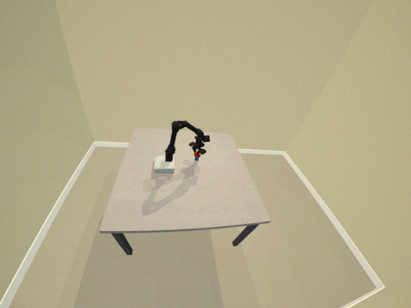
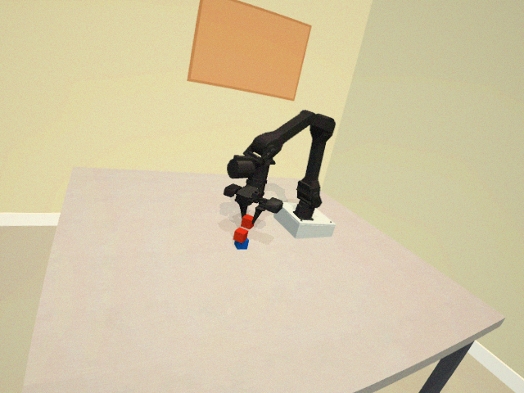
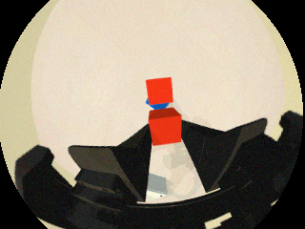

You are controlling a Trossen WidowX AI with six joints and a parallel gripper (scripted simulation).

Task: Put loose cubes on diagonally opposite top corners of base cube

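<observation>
Gripper (image 2: 251, 216) pinches a matte red cube (image 2: 246, 221) between dark angular fingers. At its 7 o'clock you see another red cube (image 2: 241, 234) capping the blue base cube (image 2: 241, 244).

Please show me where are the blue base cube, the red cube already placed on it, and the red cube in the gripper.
blue base cube (image 2: 241, 244): exterior view, front face.
placed red cube (image 2: 241, 234): exterior view, front face.
held red cube (image 3: 164, 128): wrist view, top face.

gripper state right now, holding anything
Gripper: shut on a red cube, held above the blue cube, which already carries the other red cube.
</observation>
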